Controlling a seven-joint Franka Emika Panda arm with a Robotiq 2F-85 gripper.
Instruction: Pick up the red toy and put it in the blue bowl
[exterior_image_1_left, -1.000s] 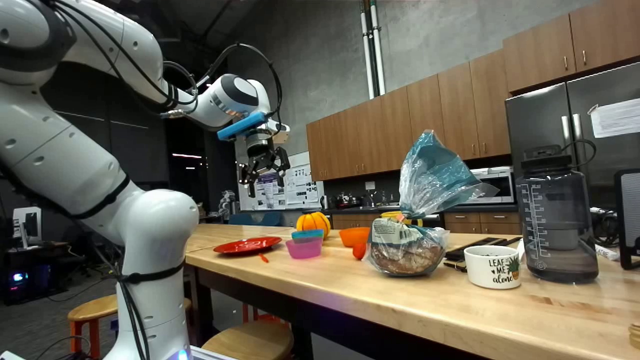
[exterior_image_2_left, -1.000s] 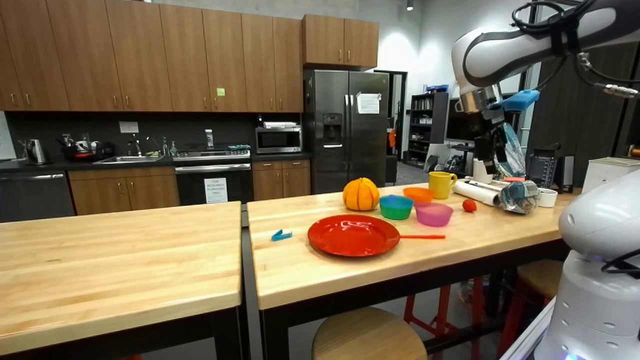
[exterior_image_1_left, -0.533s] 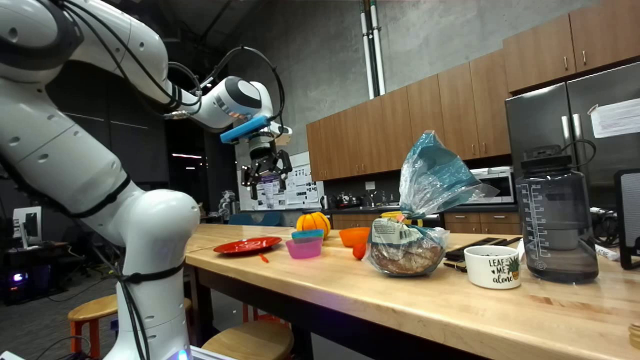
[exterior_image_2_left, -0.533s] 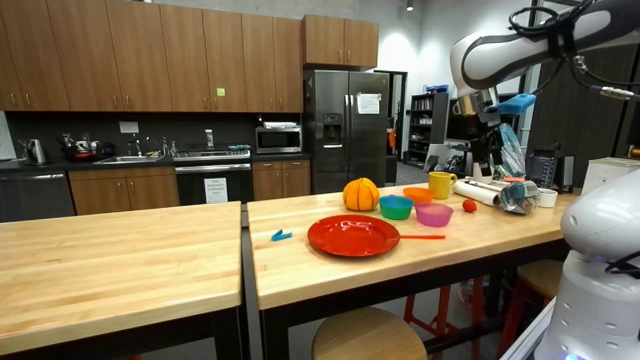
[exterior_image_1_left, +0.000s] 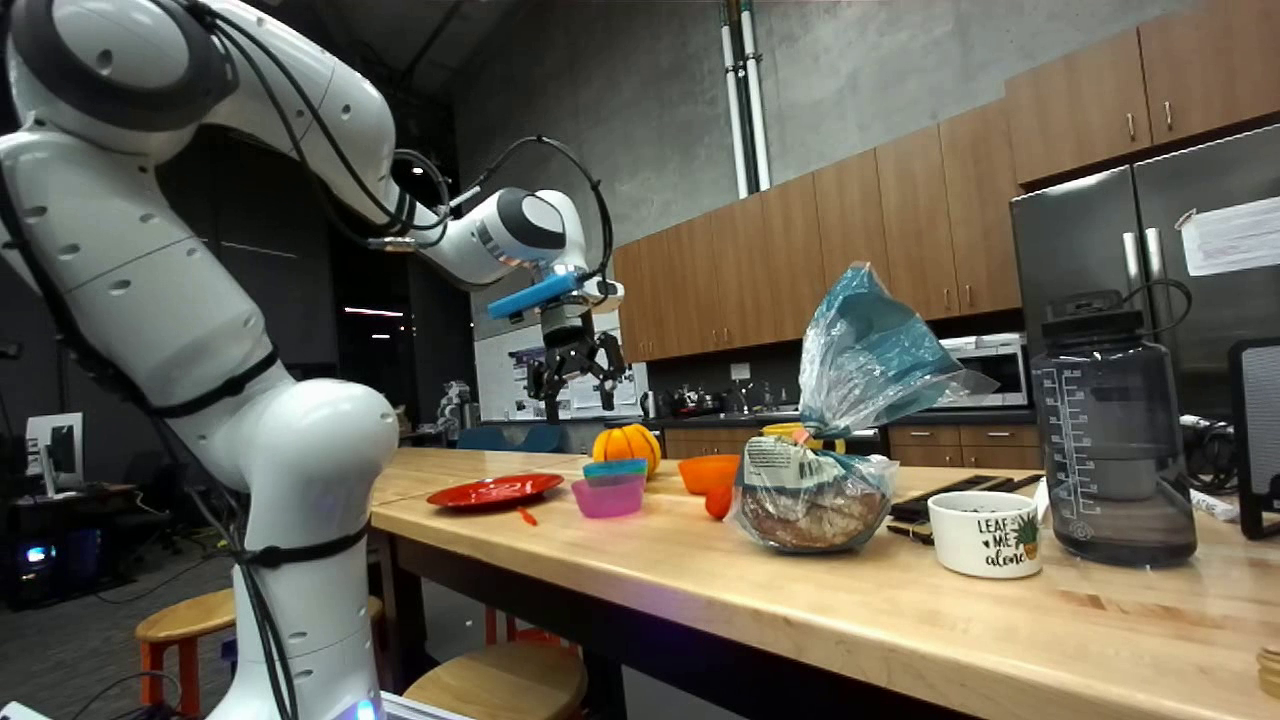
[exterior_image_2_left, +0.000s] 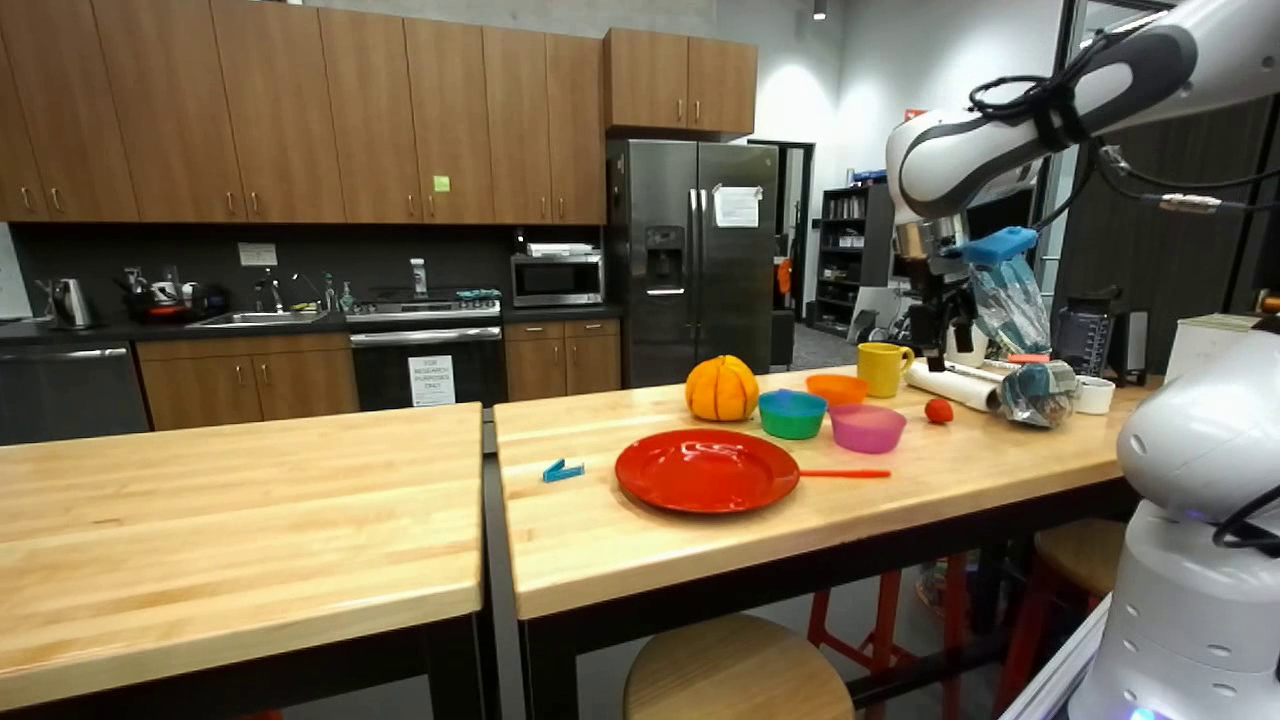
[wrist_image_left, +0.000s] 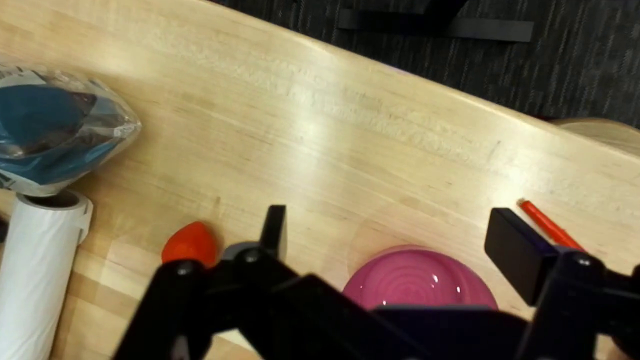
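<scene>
The red toy (wrist_image_left: 191, 243) is small and rounded with a pointed tip. It lies on the table and shows in both exterior views (exterior_image_1_left: 718, 502) (exterior_image_2_left: 938, 411), beside the bagged bread. The blue bowl (exterior_image_2_left: 792, 415) looks teal-green with a bluer inside. It shows partly behind the pink bowl in an exterior view (exterior_image_1_left: 614, 468). It is hidden in the wrist view. My gripper (wrist_image_left: 395, 240) is open and empty, high above the table (exterior_image_1_left: 580, 405) (exterior_image_2_left: 948, 350). In the wrist view the toy lies to the left of the left finger.
A magenta-pink bowl (wrist_image_left: 420, 280) shows between the fingers. An orange bowl (exterior_image_2_left: 837, 388), yellow mug (exterior_image_2_left: 884, 370), orange pumpkin (exterior_image_2_left: 722, 388) and red plate (exterior_image_2_left: 707, 470) stand around. Bagged bread (exterior_image_1_left: 810, 500) and a white roll (wrist_image_left: 37, 280) lie past the toy. A red stick (wrist_image_left: 550, 225) lies near the plate.
The arm has reached further out and the gripper has come lower over the table. The gripper stays open. The toy and the bowls have not moved.
</scene>
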